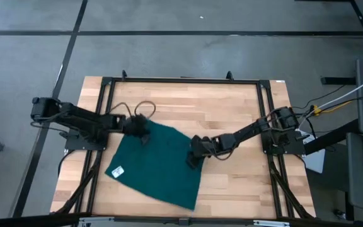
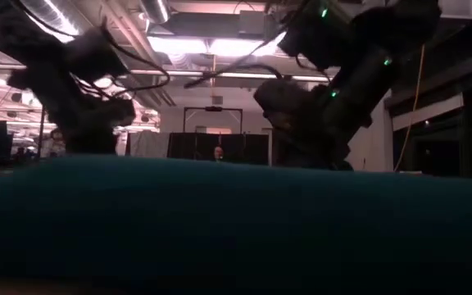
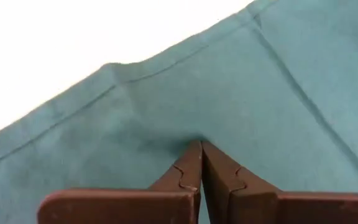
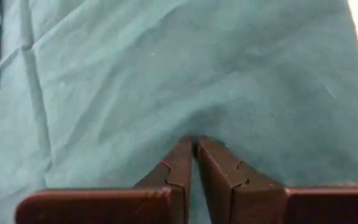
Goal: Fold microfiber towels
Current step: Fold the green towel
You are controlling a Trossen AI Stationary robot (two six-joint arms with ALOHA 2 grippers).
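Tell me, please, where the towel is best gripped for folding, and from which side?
Probably at its two far corners, from above. The towel lies flat and skewed on the table, so only edges and corners offer cloth to pinch. The left gripper and right gripper are already down there, fingers closed with cloth puckered at the tips. The label marks the near-left side.

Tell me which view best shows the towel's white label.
High view: the white label lies face-up by the teal microfiber towel's near-left corner. Low view shows only the towel's edge; both wrist views show plain cloth pinched in the left gripper and right gripper.
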